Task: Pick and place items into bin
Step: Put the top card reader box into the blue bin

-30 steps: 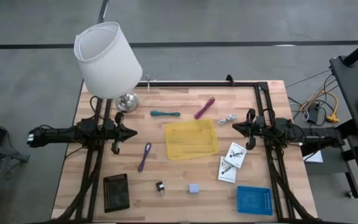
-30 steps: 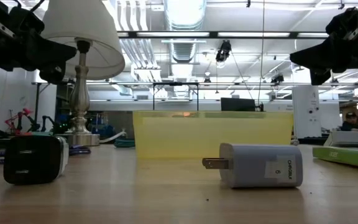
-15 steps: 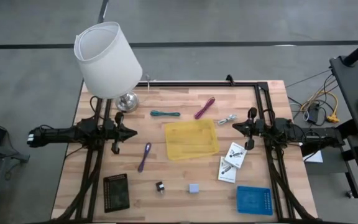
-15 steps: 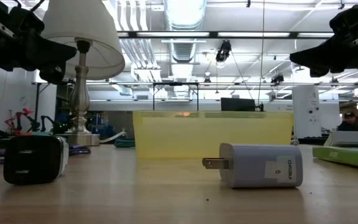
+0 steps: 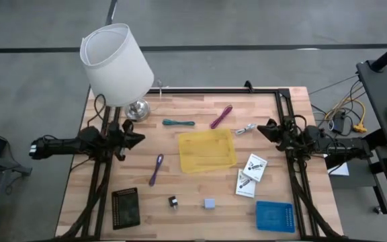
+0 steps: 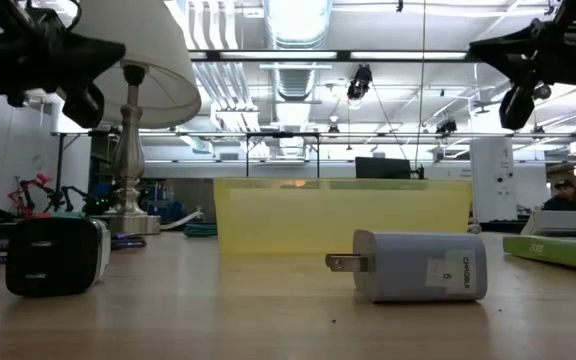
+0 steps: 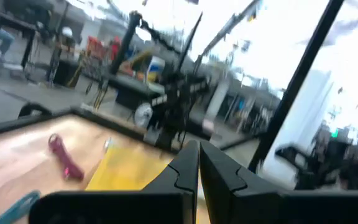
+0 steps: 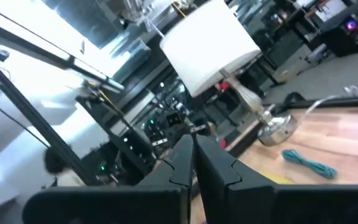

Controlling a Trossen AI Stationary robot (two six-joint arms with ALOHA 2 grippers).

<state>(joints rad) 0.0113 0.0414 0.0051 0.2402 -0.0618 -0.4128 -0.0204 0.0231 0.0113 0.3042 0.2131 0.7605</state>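
The yellow bin (image 5: pixel 207 149) lies at the table's middle. Around it lie a teal cord (image 5: pixel 179 123), a magenta cord (image 5: pixel 221 116), a purple cord (image 5: pixel 156 169), a silver clip (image 5: pixel 245 128), two white packets (image 5: pixel 254 167), a small black piece (image 5: pixel 173 202) and a grey-blue cube (image 5: pixel 209 203). My left gripper (image 5: pixel 140 136) hangs shut above the table left of the bin. My right gripper (image 5: pixel 261 128) hangs shut beside the silver clip, right of the bin. Both touch nothing. The low view shows the cube (image 6: pixel 418 265) as a plug adapter in front of the bin (image 6: pixel 343 215).
A white lamp (image 5: pixel 116 64) stands on its silver foot at the far left corner. A black box (image 5: pixel 125 206) lies near the near left corner, a blue box (image 5: pixel 274 216) near the near right corner. Dark rails run along the table's left, right and far sides.
Both grippers have risen and shifted a little toward the far edge, their fingers tipping up toward level. The right gripper has turned as it rose. The items and the bin have stayed where they were.
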